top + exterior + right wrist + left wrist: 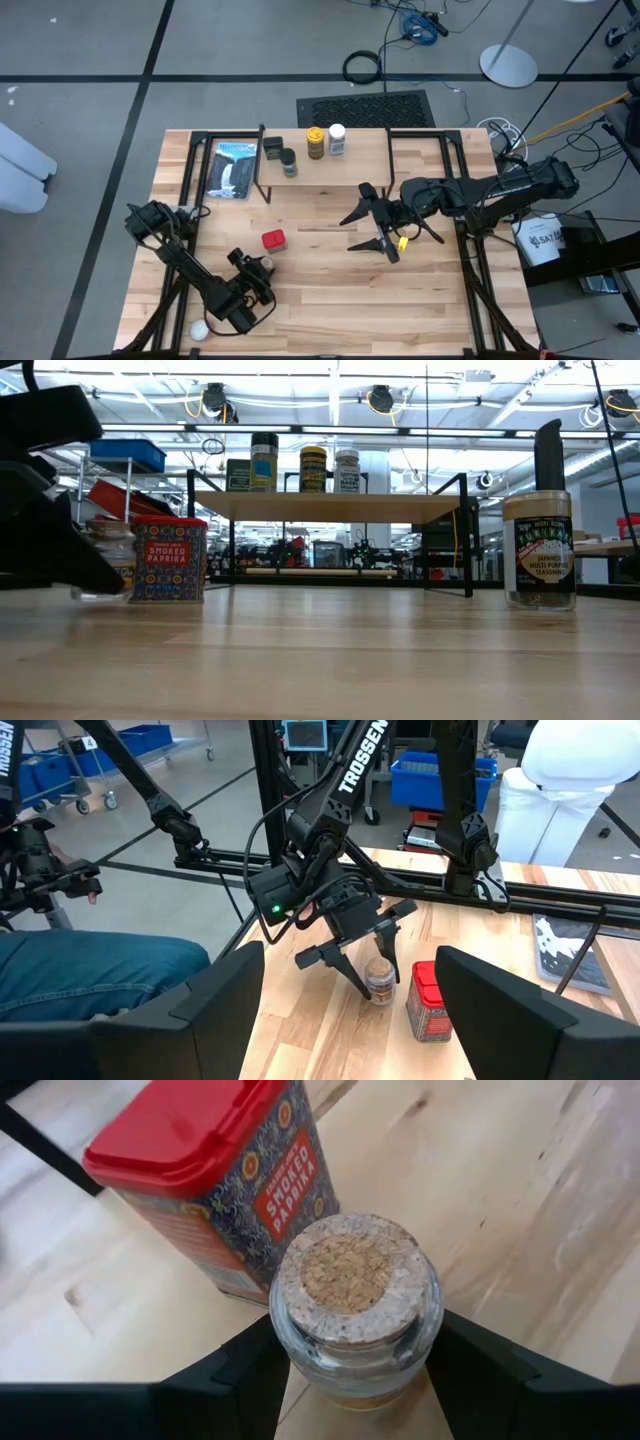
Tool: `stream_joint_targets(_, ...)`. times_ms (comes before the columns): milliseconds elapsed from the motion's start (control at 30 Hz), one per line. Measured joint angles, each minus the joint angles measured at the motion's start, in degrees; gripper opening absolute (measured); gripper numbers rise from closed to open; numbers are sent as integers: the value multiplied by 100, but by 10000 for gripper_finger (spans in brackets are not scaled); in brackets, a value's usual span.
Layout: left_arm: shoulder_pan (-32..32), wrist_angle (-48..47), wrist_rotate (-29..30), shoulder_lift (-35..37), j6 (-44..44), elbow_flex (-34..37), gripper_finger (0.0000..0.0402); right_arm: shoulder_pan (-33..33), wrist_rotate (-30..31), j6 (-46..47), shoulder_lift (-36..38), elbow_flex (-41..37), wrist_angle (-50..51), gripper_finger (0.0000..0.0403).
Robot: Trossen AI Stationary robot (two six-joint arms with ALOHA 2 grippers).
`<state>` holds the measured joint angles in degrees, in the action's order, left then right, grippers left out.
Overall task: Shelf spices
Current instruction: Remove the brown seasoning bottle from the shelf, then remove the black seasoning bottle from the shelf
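The tan-lidded jar (pixel 356 1315) stands upright on the table (pixel 330 290), and the left gripper (pixel 355 1370) has a finger on each side of its glass body, pressed against it just under the cork stopper. Just beyond that claw, nearly touching the jar, stands the red tin (pixel 215 1185), labelled smoked paprika; from table height the two stand side by side, with the dark bulk of the left arm beside them.

Across the table from that claw, well apart, the right gripper (pixel 385 238) hangs with its fingers spread and nothing pinched between them. The yellow-lidded jar (pixel 402 242) stands back toward its wrist, and from table height it shows alone on the bare wood.

Farther off, at the table's far edge, sits the shelf (pixel 330 165). On its plank top, seen from above, are the black square tin (pixel 273 148), a small dark-lidded jar (pixel 289 163), a second yellow-capped jar (pixel 315 142) and the white-lidded jar (pixel 337 139). A flat blue-and-black package (pixel 234 170) lies beside the shelf, and a small white ball (pixel 200 329) rests close behind the left arm near the table's front edge.
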<state>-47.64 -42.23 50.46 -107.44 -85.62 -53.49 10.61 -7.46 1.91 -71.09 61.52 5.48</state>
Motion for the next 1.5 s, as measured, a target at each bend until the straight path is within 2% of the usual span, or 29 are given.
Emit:
stream_joint_targets(233,9,-14,83,0,50,0,224,0,-4,-1,0,0,0,281)
stream_joint_targets(567,4,-27,192,0,97,0,288,0,-7,-1,0,0,0,281)
stream_joint_targets(733,-21,-53,182,0,100,-3,302,2,-7,-1,0,0,0,281)
stream_joint_targets(1267,-128,-2168,36,0,101,-1227,305,0,-4,-2,0,0,-2,281)
stream_joint_targets(1500,-188,-3085,93,0,83,-2015,305,0,-2,1,0,0,43,281)
